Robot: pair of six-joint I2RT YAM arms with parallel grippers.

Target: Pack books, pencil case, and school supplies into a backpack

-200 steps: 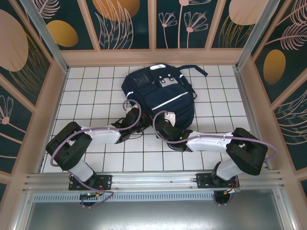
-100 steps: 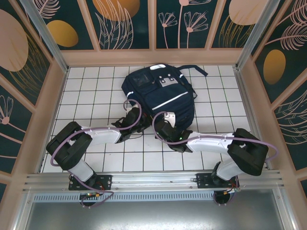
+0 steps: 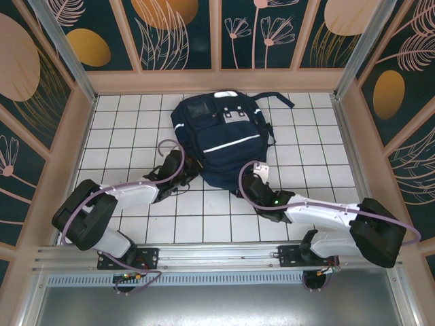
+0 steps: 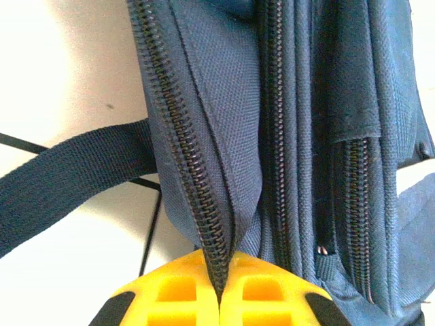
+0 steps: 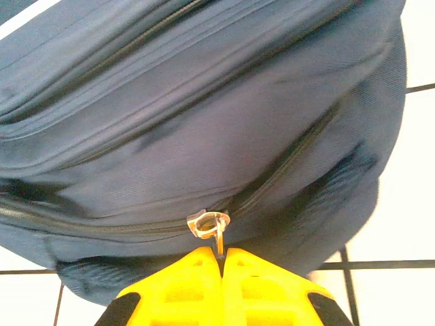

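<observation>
Apparently the zipper is being worked: the backpack (image 3: 221, 139) lies mid-table (image 3: 129, 122), the left gripper (image 4: 219, 299) pinches its zipper edge (image 4: 204, 204), and the right gripper (image 5: 222, 261) is clamped on the zipper pull (image 5: 207, 223). Next the right one must draw the pull along its track against the left one's hold (the strap (image 4: 75, 180) beside and bunched cloth may snag).

**Setting: enclosed robot test cell on a lab bench**

You are working in a purpose-built lab cell, not a home or a shop. Evidence:
- A white tabletop ruled into a dark square grid (image 3: 136, 115).
- A bare aluminium extrusion rail (image 3: 217, 252) along the near edge, with two black arm bases (image 3: 129, 258) bolted to it.
- Exposed purple cabling (image 3: 239, 178).
- Pale wood-framed wall panels printed with teal-and-gold botanical motifs (image 3: 180, 34), boxing in three sides.
</observation>
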